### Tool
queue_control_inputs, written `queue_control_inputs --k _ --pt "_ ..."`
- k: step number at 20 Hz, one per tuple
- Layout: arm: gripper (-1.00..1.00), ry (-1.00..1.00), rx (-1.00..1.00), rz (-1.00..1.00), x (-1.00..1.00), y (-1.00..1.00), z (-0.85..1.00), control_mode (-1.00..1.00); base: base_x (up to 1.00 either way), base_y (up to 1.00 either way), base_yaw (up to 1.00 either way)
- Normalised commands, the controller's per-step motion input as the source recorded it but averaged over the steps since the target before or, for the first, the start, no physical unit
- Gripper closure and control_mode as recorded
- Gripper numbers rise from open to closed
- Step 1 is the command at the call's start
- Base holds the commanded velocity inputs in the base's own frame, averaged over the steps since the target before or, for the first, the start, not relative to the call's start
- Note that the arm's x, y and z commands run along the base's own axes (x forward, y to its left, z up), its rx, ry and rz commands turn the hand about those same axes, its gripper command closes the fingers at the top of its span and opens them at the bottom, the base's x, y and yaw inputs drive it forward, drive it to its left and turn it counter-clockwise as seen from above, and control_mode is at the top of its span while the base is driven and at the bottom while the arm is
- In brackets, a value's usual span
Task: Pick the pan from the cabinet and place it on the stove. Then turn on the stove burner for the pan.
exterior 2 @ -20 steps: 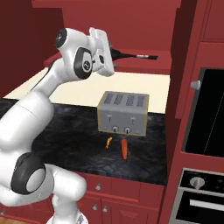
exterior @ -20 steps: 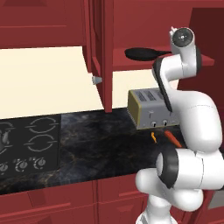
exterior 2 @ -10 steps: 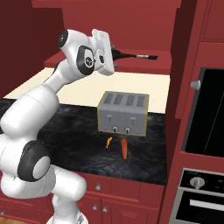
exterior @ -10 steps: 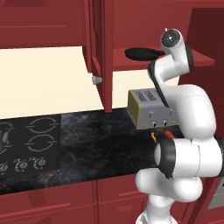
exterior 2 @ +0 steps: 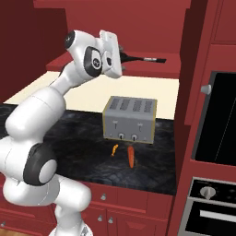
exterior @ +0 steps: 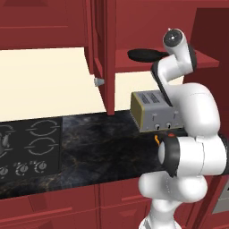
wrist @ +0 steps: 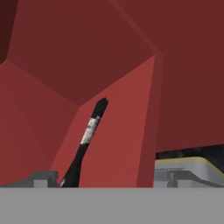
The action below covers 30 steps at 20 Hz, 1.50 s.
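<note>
Where the arm blocks the shelf:
Pan (exterior: 144,55): on the cabinet (exterior: 199,27) shelf, above the toaster (exterior: 154,110); bowl partly hidden.
Handle (wrist: 86,139): its near end is cut off.
Gripper (wrist: 106,177): jaws spread wide, empty, tips barely visible.
Stove (exterior: 27,147): well left of the toaster, cropped.

The pan (exterior: 144,54) lies on the inner shelf of the cabinet (exterior: 203,61), its handle (exterior 2: 146,59) running toward 3 o'clock in the right base view. Below the shelf, at 6 o'clock from it, the toaster (exterior 2: 130,119) stands on the countertop (exterior: 103,143). Before the toaster lies a carrot (exterior 2: 131,156). The stove (exterior: 27,150) sits at 9 o'clock from the toaster, well apart.
</note>
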Motion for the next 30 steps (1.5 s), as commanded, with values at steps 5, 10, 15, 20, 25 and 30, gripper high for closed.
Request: queue_control_inputs --k 5,10,15,20,25,30 --pt "-1.0 0.0 0.01 0.0 0.14 -0.13 0.0 -1.0 0.0 0.0 0.0" --pt "-1.0 0.01 0.0 -0.02 0.25 -0.05 0.0 -1.0 0.0 0.0 0.0" --pt "-1.0 0.02 0.01 -0.03 0.29 -0.05 0.0 -1.0 0.0 0.0 0.0" --pt "-1.0 0.02 0.04 -0.01 0.31 -0.15 0.0 -1.0 0.0 0.0 0.0" --pt "-1.0 0.04 0.03 -0.02 0.28 -0.15 0.0 -1.0 0.0 0.0 0.0" --pt "-1.0 0.05 0.02 -0.04 0.17 -0.18 -0.01 -1.0 0.0 0.0 0.0"
